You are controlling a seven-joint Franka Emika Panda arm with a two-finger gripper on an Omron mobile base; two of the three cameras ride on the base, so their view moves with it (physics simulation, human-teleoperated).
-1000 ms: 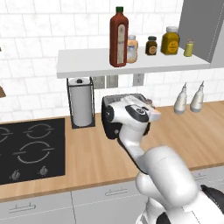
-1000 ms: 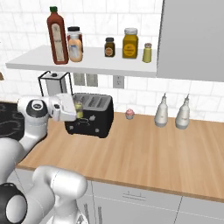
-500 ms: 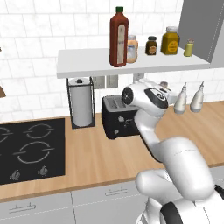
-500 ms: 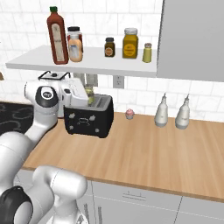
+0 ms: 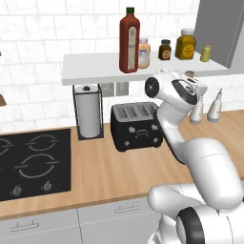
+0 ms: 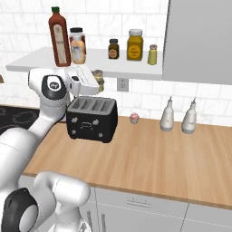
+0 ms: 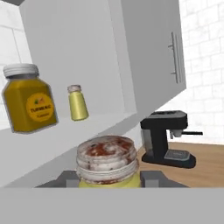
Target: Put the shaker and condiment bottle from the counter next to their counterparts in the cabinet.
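Gripper (image 6: pixel 96 79) raised just below the front edge of the cabinet shelf (image 6: pixel 41 61), above the black toaster (image 6: pixel 92 118); jaws closed tight on the shaker (image 6: pixel 98 78), a small yellow-green cylinder with a grey cap. In the hand view, shaker (image 7: pixel 107 161) upright between the fingertips (image 7: pixel 150 177), cap toward the camera. Twin shaker (image 6: pixel 152 54) standing on the shelf near the grey panel (image 6: pixel 199 41), just beside the amber jar (image 6: pixel 134 45); same pair in the hand view, amber jar (image 7: pixel 29 103) and twin shaker (image 7: pixel 78 103). Tall dark-red condiment bottle (image 6: pixel 58 37) with green cap upright at the shelf's other end, touching or just beside the peach jar (image 6: pixel 78 45); dark jar (image 6: pixel 113 49) between peach and amber. Two white pointed-nozzle bottles (image 6: pixel 176 116) on the light-wood counter (image 6: pixel 149 165) by the wall. Paper towel holder (image 5: pixel 88 117) beside the toaster, stovetop (image 5: pixel 33 162) inset at the counter's end.
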